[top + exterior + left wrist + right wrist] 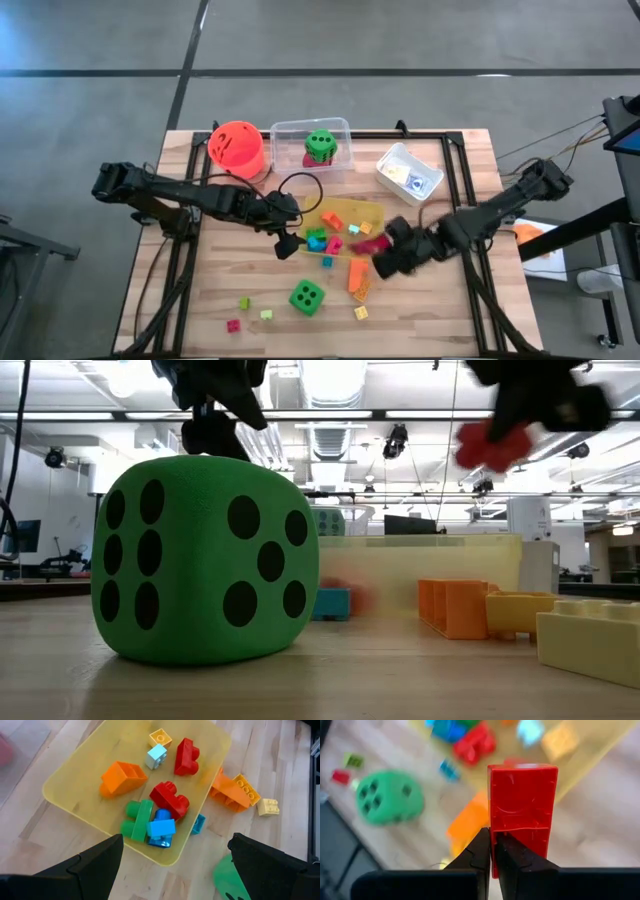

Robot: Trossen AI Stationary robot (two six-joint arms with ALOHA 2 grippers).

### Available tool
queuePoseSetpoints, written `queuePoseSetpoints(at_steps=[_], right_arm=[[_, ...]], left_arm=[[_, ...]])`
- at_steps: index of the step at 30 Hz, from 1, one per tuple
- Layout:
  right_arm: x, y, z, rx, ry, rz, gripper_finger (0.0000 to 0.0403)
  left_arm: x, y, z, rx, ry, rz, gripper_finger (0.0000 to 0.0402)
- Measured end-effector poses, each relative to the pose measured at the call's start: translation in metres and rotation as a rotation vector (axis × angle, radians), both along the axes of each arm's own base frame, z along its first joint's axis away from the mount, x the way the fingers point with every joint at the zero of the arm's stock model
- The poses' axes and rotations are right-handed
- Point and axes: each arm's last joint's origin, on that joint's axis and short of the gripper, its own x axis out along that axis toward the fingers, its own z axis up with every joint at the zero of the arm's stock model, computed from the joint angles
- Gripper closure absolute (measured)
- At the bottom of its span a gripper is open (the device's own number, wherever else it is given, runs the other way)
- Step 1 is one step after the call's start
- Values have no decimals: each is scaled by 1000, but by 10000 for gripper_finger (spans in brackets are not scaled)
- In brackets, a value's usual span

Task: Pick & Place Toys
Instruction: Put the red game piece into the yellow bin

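Observation:
My right gripper (385,258) hangs over the table's right middle, beside the yellow tray (368,213), shut on a red block (522,805). The low view shows that block (495,445) high above the table. My left gripper (175,865) stands open above the tray's near left corner, nothing between its fingers. Red, orange, green and blue blocks (167,800) lie in the tray. A green dotted die (307,297) sits on the table near the front edge, with an orange block (357,278) and small loose blocks (244,303) around it. My right gripper pinches the red block between its two fingers at the block's near end, by one long edge (493,862). The fingers slant down and lie along the block. The block stands out beyond the fingertips, lifted clear of the table and the tray.
An orange bucket (237,147) stands at the back left. Beside it is a clear tray (340,128) with another green die (320,145), and a white tray (395,160) at the back right. Bare wood shows along the front right.

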Motion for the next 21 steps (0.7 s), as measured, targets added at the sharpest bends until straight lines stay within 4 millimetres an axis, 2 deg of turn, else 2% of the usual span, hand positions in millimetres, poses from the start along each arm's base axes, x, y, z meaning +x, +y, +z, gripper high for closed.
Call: queuePoseSetpoints(at_steps=[4, 8, 14, 21], right_arm=[[18, -36, -3, -60, 39, 20, 390], [33, -65, -17, -47, 52, 94, 390], [39, -88, -27, -76, 41, 128, 390], [40, -109, -39, -80, 23, 123, 390]], left_arm=[[-4, -1, -3, -30, 55, -28, 41], [-12, -8, -8, -68, 149, -53, 41], [-29, -26, -14, -78, 301, -53, 41], [-39, -42, -16, -86, 358, -59, 41]])
